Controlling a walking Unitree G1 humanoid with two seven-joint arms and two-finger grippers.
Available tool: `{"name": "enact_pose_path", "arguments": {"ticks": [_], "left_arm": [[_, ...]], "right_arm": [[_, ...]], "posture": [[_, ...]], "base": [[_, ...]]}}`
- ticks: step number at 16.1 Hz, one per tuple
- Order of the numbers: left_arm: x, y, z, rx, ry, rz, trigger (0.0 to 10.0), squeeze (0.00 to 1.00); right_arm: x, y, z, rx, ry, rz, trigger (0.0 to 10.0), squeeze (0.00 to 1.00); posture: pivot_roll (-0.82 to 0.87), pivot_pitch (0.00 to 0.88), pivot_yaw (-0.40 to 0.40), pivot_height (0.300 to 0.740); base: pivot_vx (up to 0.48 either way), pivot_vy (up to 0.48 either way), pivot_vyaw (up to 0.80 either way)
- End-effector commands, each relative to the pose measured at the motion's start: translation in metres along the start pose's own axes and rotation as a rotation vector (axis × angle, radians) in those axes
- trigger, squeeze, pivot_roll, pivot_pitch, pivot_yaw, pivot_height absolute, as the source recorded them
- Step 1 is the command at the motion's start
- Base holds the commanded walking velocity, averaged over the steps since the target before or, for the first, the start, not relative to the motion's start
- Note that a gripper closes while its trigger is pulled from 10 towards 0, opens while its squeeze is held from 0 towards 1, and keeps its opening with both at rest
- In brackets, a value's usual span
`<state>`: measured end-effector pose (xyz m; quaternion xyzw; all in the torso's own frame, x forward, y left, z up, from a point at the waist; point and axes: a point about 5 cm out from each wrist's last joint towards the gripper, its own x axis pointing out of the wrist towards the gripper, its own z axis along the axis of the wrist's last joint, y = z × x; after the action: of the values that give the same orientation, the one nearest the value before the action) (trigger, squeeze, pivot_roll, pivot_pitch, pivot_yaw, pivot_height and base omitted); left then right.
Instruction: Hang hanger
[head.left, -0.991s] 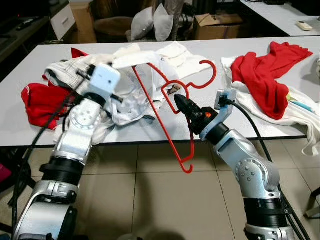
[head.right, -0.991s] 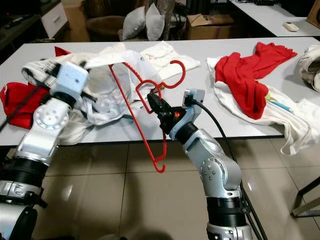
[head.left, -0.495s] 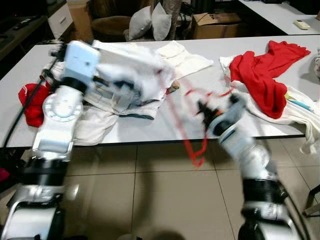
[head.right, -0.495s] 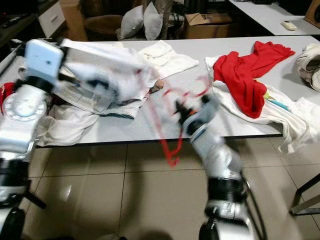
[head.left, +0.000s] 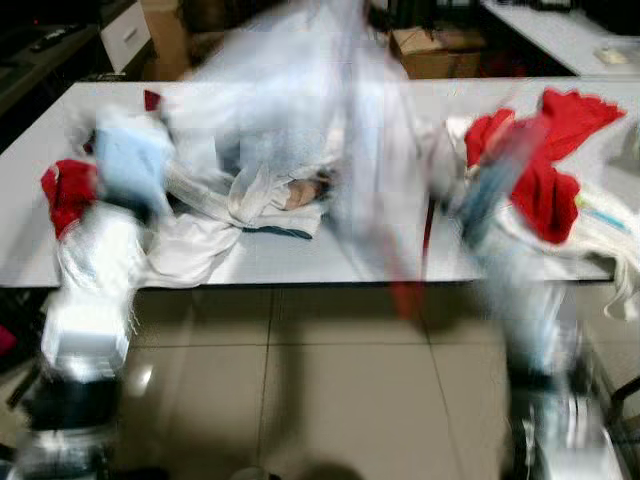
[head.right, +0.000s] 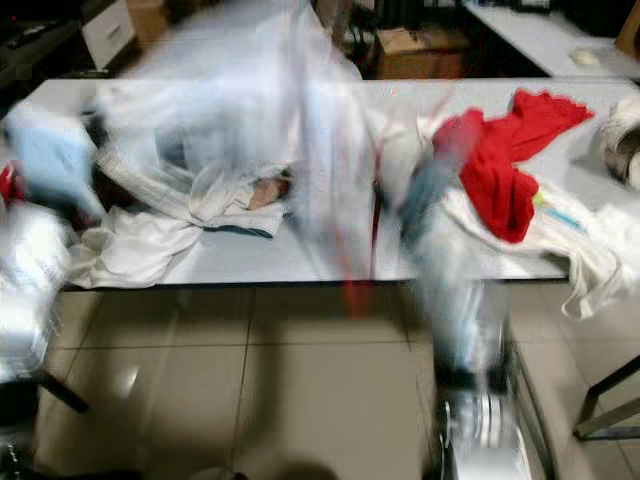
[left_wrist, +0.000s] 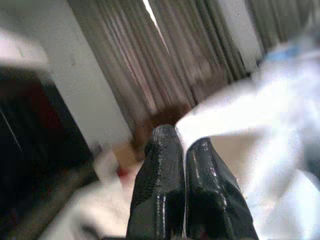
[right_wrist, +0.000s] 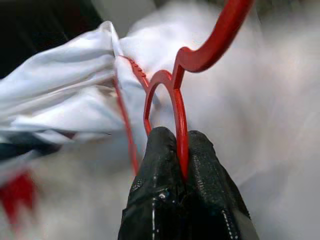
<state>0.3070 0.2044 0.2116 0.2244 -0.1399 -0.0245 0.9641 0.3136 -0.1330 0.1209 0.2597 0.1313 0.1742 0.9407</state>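
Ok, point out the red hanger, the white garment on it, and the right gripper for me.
red hanger (right_wrist: 181, 125): right wrist view, on the thin loop just above the jaws.
white garment (right_wrist: 65, 95): right wrist view, on the folds draped over the hanger.
right gripper (right_wrist: 182, 150): right wrist view, midway between its fingertips.

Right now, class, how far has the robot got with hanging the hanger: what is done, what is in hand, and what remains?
Done: the right pincer is shut on the red plastic hanger, and white cloth is draped over it. In hand: both arms are swinging, so the head views are blurred; the left pincer looks shut, with white fabric beside it. Left: the actual hanging; no rail or hook can be made out.
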Motion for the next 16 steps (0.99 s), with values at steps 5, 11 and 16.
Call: {"name": "enact_pose_path", "arguments": {"ticks": [5,11,16], "left_arm": [[0.017,-0.006,0.026,0.005,-0.093,-0.058,0.0,0.00],[0.034,-0.017,0.045,-0.008,-0.173,-0.145,0.0,0.00],[0.039,-0.027,0.038,0.016,-0.097,-0.248,0.0,0.00]], "right_arm": [[-0.001,0.028,0.019,-0.114,-0.040,0.161,10.0,0.00],[-0.008,0.063,0.024,-0.250,-0.030,0.452,10.0,0.00],[-0.013,0.067,0.026,-0.345,-0.003,0.531,10.0,0.00]], "posture": [[-0.08,0.000,0.051,0.740],[-0.07,0.000,0.053,0.740],[-0.07,0.000,0.051,0.740]], "base": [[0.000,0.000,0.00],[0.000,0.000,0.00],[0.000,0.000,0.00]]}}
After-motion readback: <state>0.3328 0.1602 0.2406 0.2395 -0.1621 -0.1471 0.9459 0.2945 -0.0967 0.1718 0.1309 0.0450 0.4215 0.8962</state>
